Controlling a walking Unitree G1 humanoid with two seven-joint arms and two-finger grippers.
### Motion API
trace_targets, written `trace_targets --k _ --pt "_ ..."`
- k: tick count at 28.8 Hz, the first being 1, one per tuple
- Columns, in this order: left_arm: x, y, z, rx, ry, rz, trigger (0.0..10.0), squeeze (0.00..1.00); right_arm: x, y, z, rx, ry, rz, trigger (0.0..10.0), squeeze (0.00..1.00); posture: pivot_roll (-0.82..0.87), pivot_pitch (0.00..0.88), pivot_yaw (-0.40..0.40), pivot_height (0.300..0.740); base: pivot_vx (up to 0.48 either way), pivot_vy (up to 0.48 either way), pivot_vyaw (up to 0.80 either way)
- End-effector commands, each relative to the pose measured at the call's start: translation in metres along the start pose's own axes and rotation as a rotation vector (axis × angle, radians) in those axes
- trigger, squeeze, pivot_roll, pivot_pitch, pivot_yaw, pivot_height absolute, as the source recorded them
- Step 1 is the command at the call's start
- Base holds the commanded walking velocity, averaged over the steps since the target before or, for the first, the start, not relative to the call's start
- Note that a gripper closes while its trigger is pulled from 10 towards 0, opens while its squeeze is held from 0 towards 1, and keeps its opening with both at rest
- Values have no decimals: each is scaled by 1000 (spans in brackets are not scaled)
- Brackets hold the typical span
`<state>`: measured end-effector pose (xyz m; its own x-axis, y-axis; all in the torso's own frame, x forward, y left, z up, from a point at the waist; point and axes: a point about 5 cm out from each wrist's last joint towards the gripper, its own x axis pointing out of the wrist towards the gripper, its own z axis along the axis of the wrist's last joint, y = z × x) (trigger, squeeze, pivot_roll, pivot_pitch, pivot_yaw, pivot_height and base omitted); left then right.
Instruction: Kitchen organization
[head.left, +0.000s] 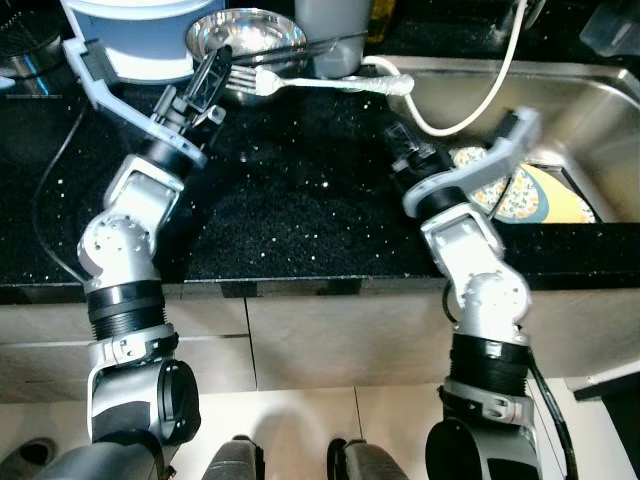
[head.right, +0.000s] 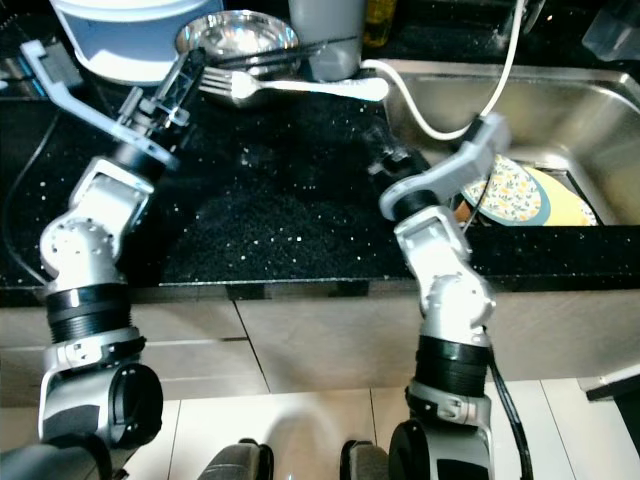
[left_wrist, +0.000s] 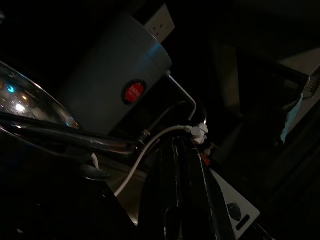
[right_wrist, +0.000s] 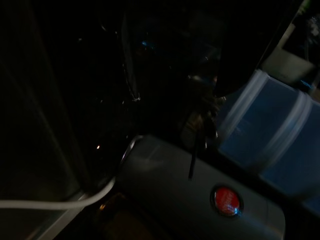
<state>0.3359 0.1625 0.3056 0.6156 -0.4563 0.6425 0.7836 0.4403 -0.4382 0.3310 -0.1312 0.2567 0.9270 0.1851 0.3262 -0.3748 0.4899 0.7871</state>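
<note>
1. The left gripper is reaching across the black countertop toward the back; its two black fingers are sitting closed on the fork's tines, tips right at the rim of the steel bowl.
2. The right gripper is hovering over the counter just beside the sink; can't tell from these shots whether its fingers are apart or together.
3. A white-handled fork is held up in the air in front of the bowl, tines pointing toward the left gripper; a dark utensil is resting across the bowl's rim.
4. A grey canister with a red button is standing just beside the bowl; a white cable is looping from there into the sink.
5. A patterned plate with a yellow item next to it is sitting down in the sink basin.
6. A big white and blue container is standing at the back left, near the bowl.
</note>
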Motion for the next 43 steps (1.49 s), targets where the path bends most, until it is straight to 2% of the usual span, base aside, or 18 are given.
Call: trace_targets --k 1,3,7,8,12,16,25,34,43 --pt "0 -4 -5 -25 4 -30 10000 0 3 4 -6 75 -6 4 10000 0 81 126 -43 740 0 0 0" --pt "-1 -4 -8 -29 15 -21 10000 0 4 7 -1 120 -26 33 10000 0 82 125 -44 740 0 0 0" --pt "-3 -6 3 -54 -70 -28 10000 0 -2 37 4 140 10 274 10000 0 80 123 -47 740 0 0 0" --pt "-3 -6 3 -54 -70 -28 10000 0 -2 37 4 140 10 274 10000 0 80 123 -47 740 0 0 0" --pt "-5 -8 17 -85 -168 -50 10000 0 -6 46 4 167 26 338 10000 0 80 123 -47 740 0 0 0" --pt "-6 -6 23 -89 -194 -33 10000 0 -10 53 3 180 46 399 10000 0 80 123 -47 740 0 0 0" --pt "-4 -8 10 -121 -158 -34 10000 0 -7 53 -2 171 74 394 10000 0 78 114 -48 740 0 0 0" --pt "-2 -7 -8 -136 -77 -2 10000 0 -5 53 -2 147 74 380 10000 0 75 118 -44 740 0 0 0" --pt "-4 -6 -17 -144 -37 5 10000 0 -3 51 0 139 66 366 10000 0 76 118 -44 740 0 0 0"
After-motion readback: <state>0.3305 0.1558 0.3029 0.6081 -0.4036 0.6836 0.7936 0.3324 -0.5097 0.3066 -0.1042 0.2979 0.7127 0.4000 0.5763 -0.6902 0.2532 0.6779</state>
